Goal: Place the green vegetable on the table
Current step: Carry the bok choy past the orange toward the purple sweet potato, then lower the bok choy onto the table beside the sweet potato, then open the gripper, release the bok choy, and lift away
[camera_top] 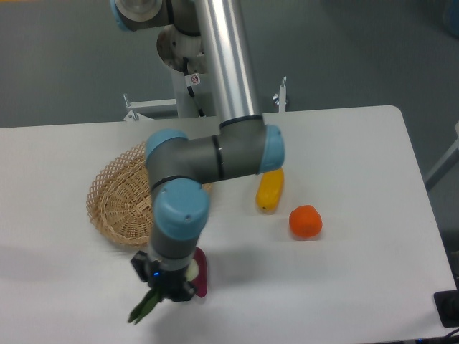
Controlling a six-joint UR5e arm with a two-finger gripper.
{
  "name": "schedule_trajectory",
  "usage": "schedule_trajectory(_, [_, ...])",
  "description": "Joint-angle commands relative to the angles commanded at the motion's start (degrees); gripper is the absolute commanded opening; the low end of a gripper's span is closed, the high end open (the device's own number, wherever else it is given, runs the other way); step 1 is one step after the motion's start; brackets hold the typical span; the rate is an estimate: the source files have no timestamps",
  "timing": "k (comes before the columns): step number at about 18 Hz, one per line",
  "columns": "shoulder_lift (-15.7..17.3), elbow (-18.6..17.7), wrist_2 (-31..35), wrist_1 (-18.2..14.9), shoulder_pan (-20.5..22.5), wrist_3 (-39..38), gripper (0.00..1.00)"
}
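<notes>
One arm over the worktop [373,186], wrist pointing down. Gripper [163,288] just in front of the basket [115,208]; jaws closed on the green vegetable [145,307], gripping near its pale stem end, leaves trailing down-left. Whether the leaf tips touch the worktop — cannot tell. Eggplant [200,272] lies just right of the gripper, partly hidden by it. Yellow vegetable [270,189] to the right of the basket; orange [305,221] farther right, close beside the yellow vegetable.
</notes>
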Motion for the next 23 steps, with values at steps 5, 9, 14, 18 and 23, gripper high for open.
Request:
schedule_trajectory(5, [-0.4,-0.4,0.1,1.1,-0.4,-0.2,0.98])
schedule_trajectory(9, [0.7,-0.8,0.2,1.1,-0.4,-0.2,1.0])
schedule_trajectory(14, [3.0,-2.6,0.3,1.2,1.4,1.1,1.0])
schedule_trajectory(18, [4.1,-2.6,0.4,1.5,5.1,1.7,1.0])
schedule_trajectory(23, [6.2,-2.7,0.8,0.8,11.8,6.7,1.0])
